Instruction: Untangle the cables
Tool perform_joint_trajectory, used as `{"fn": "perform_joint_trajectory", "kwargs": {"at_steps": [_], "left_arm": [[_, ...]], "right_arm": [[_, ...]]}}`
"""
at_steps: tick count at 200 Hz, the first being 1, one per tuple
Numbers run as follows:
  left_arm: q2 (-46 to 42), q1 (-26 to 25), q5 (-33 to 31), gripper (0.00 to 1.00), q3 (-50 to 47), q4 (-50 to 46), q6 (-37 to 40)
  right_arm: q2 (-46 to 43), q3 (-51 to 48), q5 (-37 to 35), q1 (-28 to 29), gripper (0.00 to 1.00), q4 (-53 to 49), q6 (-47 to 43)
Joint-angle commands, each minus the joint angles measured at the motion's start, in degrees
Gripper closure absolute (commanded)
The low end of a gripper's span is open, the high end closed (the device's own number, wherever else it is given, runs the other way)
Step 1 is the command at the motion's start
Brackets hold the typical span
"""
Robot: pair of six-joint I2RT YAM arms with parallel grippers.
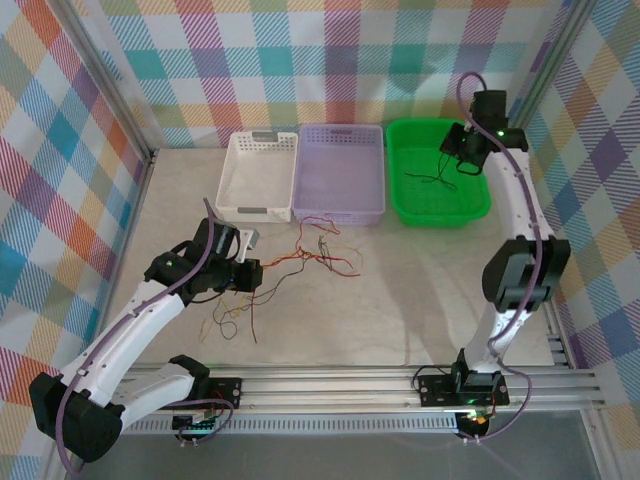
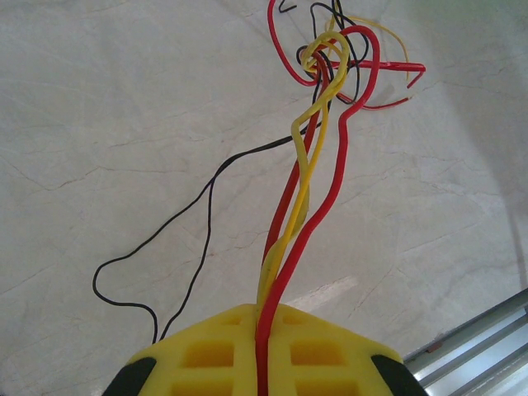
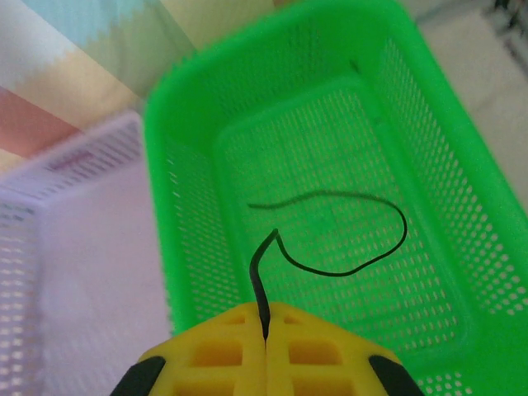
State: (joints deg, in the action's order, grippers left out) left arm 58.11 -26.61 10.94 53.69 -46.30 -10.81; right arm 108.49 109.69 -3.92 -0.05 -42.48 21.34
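Left gripper (image 2: 264,367) pressed together on red and yellow cables (image 2: 276,266), strands running from its tip into the tangle (image 1: 322,250) mid-table (image 1: 400,295), right gripper (image 3: 266,330) pinching one end of a black cable (image 3: 257,285), the rest looped on the floor of the green basket (image 3: 186,214) at the table's far right corner.

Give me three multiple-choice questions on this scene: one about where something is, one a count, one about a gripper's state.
1. The black cable in the right gripper trails into: A the green basket, B a blue bucket, C a cardboard box.
2. Baskets on the table: A two, B three, C five.
3. The left gripper is: A wide open, B shut on nothing, C shut on red and yellow cables.
Answers: A, it curls on the green mesh floor; B, white basket, lilac basket and green one stand in a row; C, the strands are clamped in it.
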Motion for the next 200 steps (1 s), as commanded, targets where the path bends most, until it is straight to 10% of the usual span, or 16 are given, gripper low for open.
{"fn": "perform_joint_trajectory", "kwargs": {"at_steps": [1,68,200], "left_arm": [[-1.15,-0.72,0.66,1.0,-0.65,1.37,1.15],[-1.38,-0.81,0.84,1.0,-0.76,1.39,1.23],[-0.85,-0.9,1.32,1.0,-0.69,1.24,1.32]], "right_arm": [[2.64,-0.32,-0.35,-0.31,1.0,-2.59,-0.52],[12.54,4.32,1.12,-0.21,1.0,-8.52,-1.08],[7.88,15.84,4.25,-0.05,0.53,-14.98,-1.22]]}}
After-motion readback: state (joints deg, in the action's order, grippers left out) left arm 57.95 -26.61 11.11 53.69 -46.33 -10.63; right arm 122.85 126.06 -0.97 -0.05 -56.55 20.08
